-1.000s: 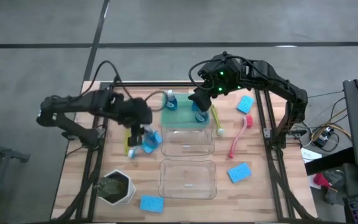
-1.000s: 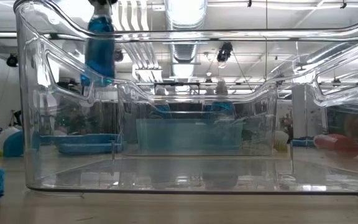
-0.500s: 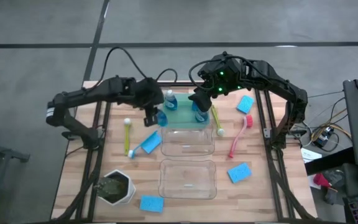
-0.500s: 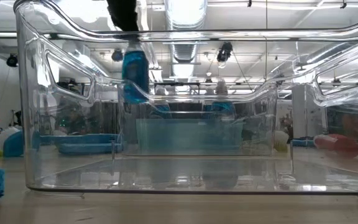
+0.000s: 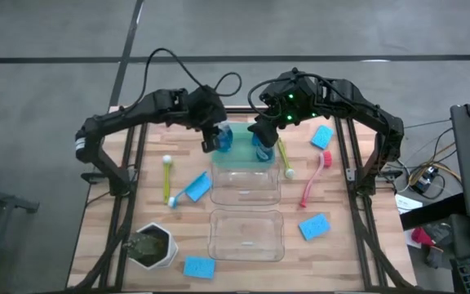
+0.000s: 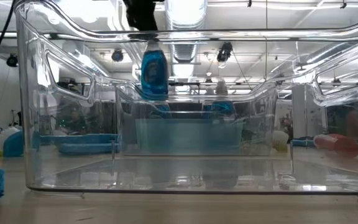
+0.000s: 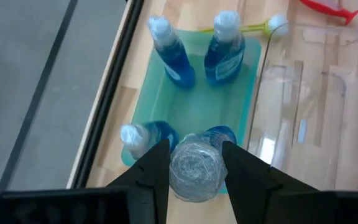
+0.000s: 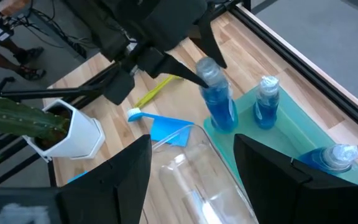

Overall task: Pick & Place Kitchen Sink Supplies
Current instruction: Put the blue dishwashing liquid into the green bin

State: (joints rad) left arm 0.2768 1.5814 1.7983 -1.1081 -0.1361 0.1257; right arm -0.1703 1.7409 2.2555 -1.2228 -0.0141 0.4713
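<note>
My left gripper [image 7: 194,149] is shut on a small clear bottle of blue liquid [image 6: 155,71], which hangs over the near left corner of the green tray [image 5: 243,153]. Three more such bottles stand in the tray on their bases [image 7: 169,53] [image 7: 225,46] [image 7: 145,134]. My right gripper [image 8: 191,171] hovers open above the tray's right side [image 5: 261,140], nothing between its fingers. Blue sponges [image 5: 322,136] [image 5: 314,226] [image 5: 198,267] and brushes, yellow-green [image 5: 167,180] and pink-red [image 5: 312,184], lie on the table. My left gripper pinches the bottle's white cap [image 7: 194,174] between its two fingers [image 7: 157,168], one on each side. The fingers slant down from the table's left. The blue body [image 7: 221,134] hangs below them, about upright, lifted clear of the tray.
Two clear bins [image 5: 246,186] [image 5: 246,235] stand in a row on the tray's near side. A white hexagonal pot of greenery [image 5: 153,245] is at the near left. A blue dustpan with a blue brush [image 5: 196,188] lies left of the bins.
My left gripper has carried the bottle toward the table's right and far edge, from beside the bins to above the green tray's near left corner. The bottle has stayed hanging clear below the fingers.
</note>
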